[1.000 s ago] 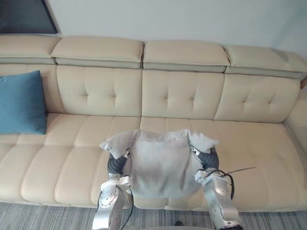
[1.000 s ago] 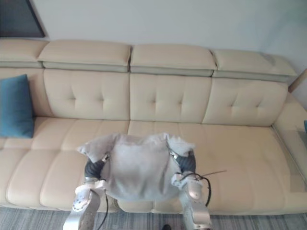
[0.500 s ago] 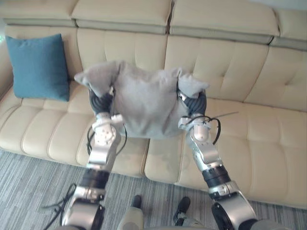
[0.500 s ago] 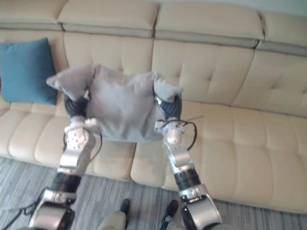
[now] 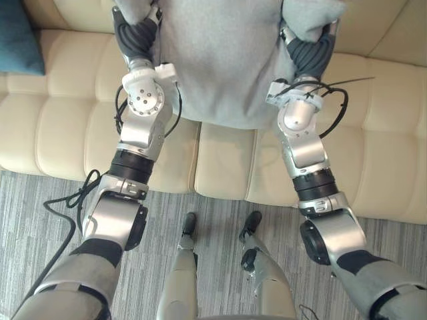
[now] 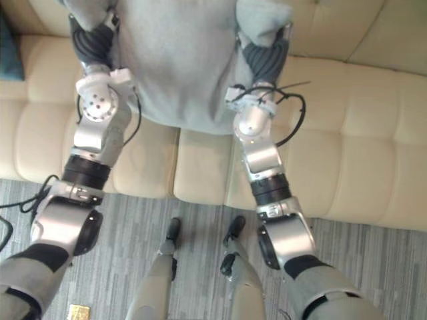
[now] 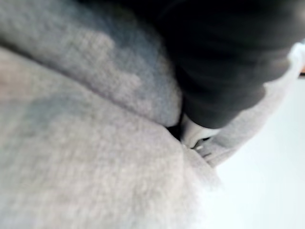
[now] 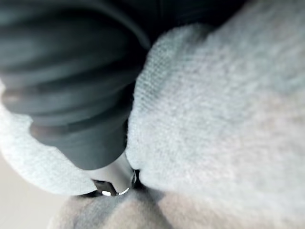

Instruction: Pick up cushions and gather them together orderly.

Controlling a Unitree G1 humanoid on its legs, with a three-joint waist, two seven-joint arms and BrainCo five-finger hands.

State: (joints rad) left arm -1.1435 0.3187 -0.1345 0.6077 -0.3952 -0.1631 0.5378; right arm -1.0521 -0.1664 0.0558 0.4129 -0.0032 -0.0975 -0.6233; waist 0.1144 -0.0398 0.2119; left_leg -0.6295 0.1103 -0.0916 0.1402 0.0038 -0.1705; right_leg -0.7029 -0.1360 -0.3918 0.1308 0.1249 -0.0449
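A: Where is the grey cushion [image 5: 220, 60]?
B: Held between the two hands, over the seat of the cream sofa [image 5: 60, 127]. The left hand [image 5: 133, 37] is at its left side and the right hand [image 5: 312, 53] at its right side, each tucked under a corner fold.
A: Grip?
B: Both hands grip it. In both wrist views the dark covers are sunk in grey fabric.
A: Other cushions?
B: One blue cushion [image 5: 10, 37] at the sofa's far left, well apart from the grey one.
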